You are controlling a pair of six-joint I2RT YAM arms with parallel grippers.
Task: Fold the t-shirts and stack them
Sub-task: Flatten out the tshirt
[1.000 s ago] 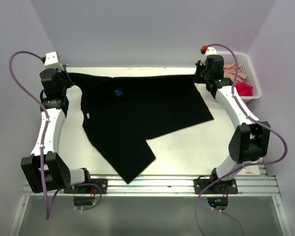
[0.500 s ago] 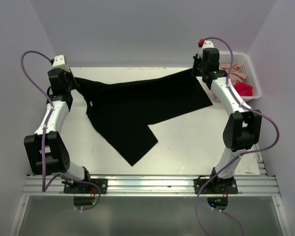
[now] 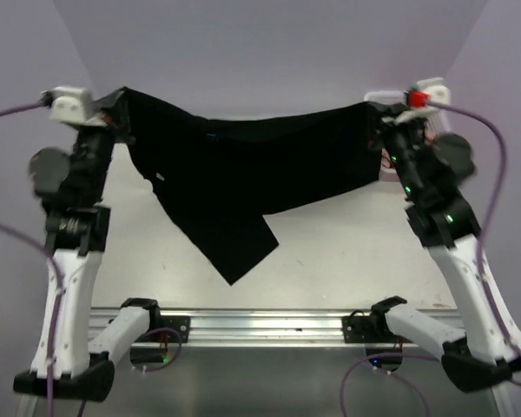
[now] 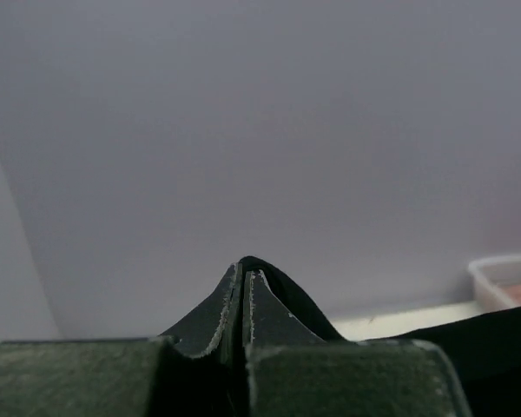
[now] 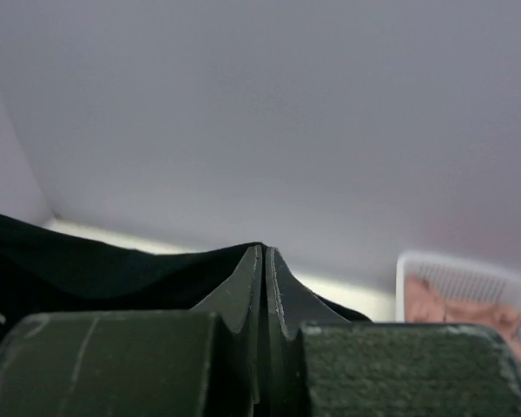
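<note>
The left gripper (image 4: pixel 245 276) is clamped on one upper corner of the black t-shirt (image 3: pixel 243 178), raised high over the table (image 3: pixel 347 252). The shirt hangs stretched between the arms, long axis running left to right, its lowest flap drooping nearer the left arm. The right gripper (image 5: pixel 265 256) pinches the opposite corner. Count: one black shirt, two grippers, one basket (image 5: pixel 469 274) at far right holding pink cloth (image 5: pixel 438 304) (how many shirts there, I cannot tell).

High rear overview; wrist close-ups facing wall (image 4: pixel 243 130)
</note>
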